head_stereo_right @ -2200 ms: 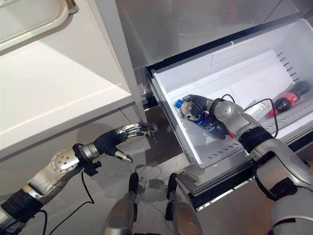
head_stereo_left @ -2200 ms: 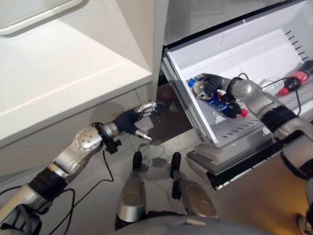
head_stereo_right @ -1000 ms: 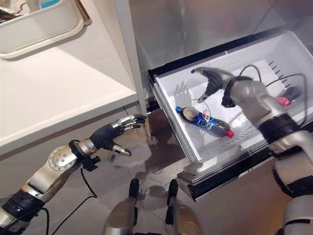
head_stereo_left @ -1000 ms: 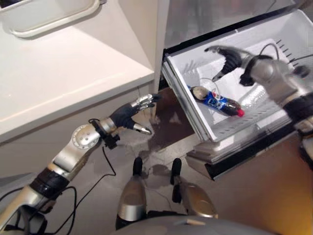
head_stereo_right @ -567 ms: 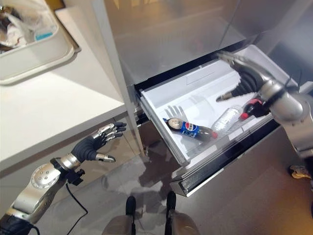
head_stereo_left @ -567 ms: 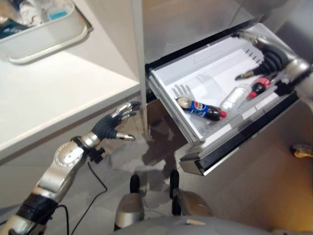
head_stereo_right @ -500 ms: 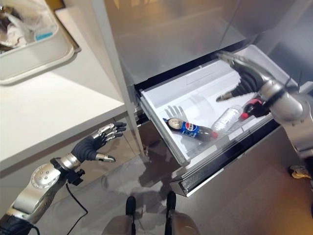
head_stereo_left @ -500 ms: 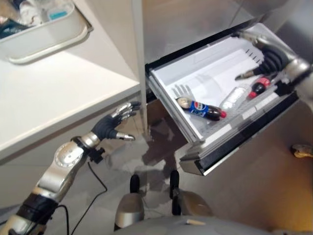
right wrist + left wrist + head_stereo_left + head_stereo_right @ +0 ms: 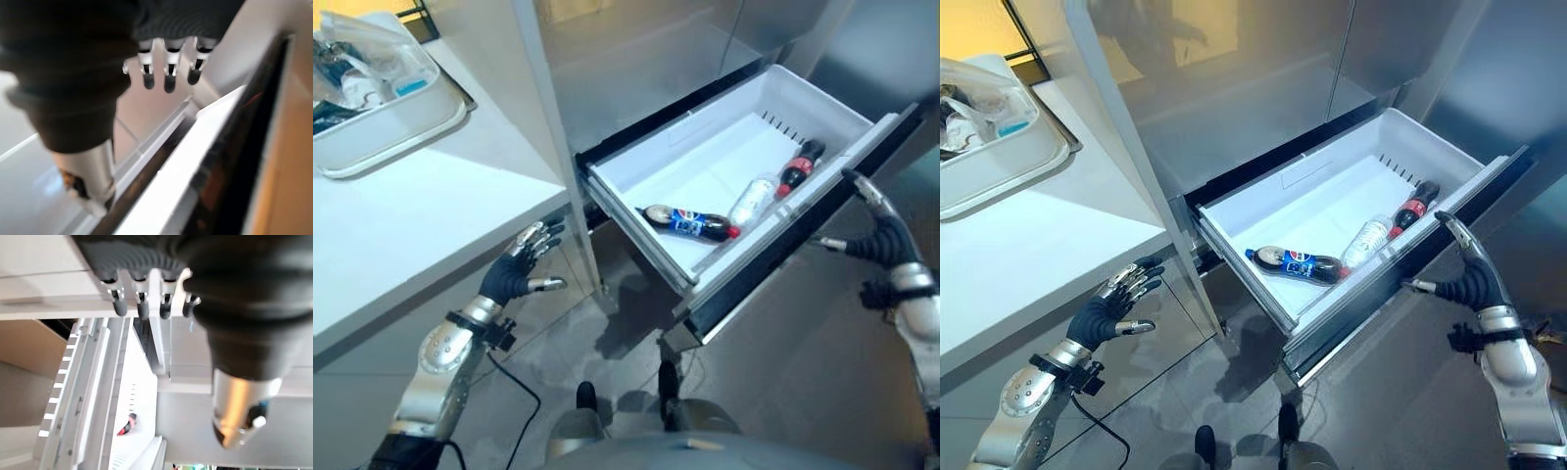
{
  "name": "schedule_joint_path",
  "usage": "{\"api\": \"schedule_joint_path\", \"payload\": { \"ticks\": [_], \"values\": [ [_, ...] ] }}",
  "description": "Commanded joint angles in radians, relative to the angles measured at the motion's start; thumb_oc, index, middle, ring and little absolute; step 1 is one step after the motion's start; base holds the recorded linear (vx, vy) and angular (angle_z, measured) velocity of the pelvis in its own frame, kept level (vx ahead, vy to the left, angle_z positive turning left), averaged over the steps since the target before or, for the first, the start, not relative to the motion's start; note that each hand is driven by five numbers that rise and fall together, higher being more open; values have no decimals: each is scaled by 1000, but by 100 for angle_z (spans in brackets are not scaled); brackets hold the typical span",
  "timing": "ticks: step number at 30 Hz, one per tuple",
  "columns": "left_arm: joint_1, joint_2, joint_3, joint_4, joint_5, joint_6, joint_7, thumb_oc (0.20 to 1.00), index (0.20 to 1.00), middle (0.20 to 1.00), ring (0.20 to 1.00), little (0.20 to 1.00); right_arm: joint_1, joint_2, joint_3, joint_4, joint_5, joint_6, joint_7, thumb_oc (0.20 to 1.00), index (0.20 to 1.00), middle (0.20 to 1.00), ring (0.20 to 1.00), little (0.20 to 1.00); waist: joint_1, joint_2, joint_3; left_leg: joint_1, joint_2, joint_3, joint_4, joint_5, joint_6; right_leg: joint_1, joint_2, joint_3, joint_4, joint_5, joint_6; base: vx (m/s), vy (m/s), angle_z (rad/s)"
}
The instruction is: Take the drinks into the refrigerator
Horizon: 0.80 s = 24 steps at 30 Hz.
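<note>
Three bottles (image 9: pixel 690 222) lying flat, drawer (image 9: pixel 636 211) open

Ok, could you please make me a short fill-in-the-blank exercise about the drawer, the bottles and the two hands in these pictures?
1. The refrigerator drawer is pulled ____.
2. The number of bottles lying in the drawer is ____.
3. The bottle with the blue label lies nearest the robot's ____ hand.
4. The right hand, by the drawer's dark front, has its fingers ____.

Missing words: open; three; left; open
</note>
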Motion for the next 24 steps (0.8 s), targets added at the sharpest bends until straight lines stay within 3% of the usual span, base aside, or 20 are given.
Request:
{"api": "schedule_joint_path", "payload": {
  "ticks": [1,10,12,13,17,19,20,21,24],
  "values": [
    [6,2,40,10,28,-81,22,1000,1000,1000,1000,1000,-39,11,-23,-9,13,-69,-43,1000,1000,1000,1000,1000,13,-38,-43,53,31,-7,10,-106,13,-36,-144,18,95,-47,152,15,10,-7],
    [32,-21,45,6,50,-99,51,1000,1000,1000,1000,1000,71,50,81,173,-36,-62,-53,1000,1000,1000,1000,1000,-7,-24,-47,85,28,25,12,-114,12,-28,-138,48,90,-41,154,13,11,-13],
    [32,-13,43,0,54,-103,52,1000,1000,1000,1000,1000,82,36,129,270,-80,-49,-65,1000,1000,1000,1000,1000,-9,-21,-46,87,28,27,10,-114,12,-28,-137,49,90,-39,155,-12,5,-6],
    [32,-8,37,-2,54,-109,61,1000,1000,1000,1000,1000,80,41,178,407,-102,-37,-94,1000,1000,1000,1000,1000,-9,-18,-45,90,26,28,9,-114,10,-28,-137,50,89,-37,156,-7,12,-5],
    [27,-6,33,-3,58,-108,81,1000,1000,1000,1000,1000,57,67,268,544,-103,-21,-87,1000,1000,1000,1000,1000,-9,-15,-42,93,25,31,7,-113,8,-25,-139,51,87,-33,158,0,3,-1],
    [23,-7,30,-3,60,-109,84,1000,1000,1000,1000,1000,51,70,294,564,-104,-18,-76,595,595,595,595,595,-7,-15,-41,94,24,31,6,-112,8,-24,-139,51,86,-32,159,0,0,0],
    [20,-9,29,0,61,-110,88,1000,1000,1000,1000,1000,41,73,321,593,-109,-15,-74,344,344,344,344,344,-7,-15,-40,95,24,31,6,-112,7,-23,-140,50,85,-31,160,-13,-1,-3],
    [12,-14,22,-2,60,-109,95,1000,1000,1000,1000,1000,20,87,370,645,-103,-5,-58,200,200,200,200,200,-1,-14,-39,96,24,31,6,-111,6,-20,-142,49,85,-30,159,-9,0,-3],
    [2,-19,13,-4,56,-109,101,1000,1000,1000,1000,1000,-21,99,428,685,-99,4,-48,200,200,200,200,200,7,-14,-36,97,26,30,6,-111,5,-17,-144,44,85,-30,159,0,0,0]
  ]
}}
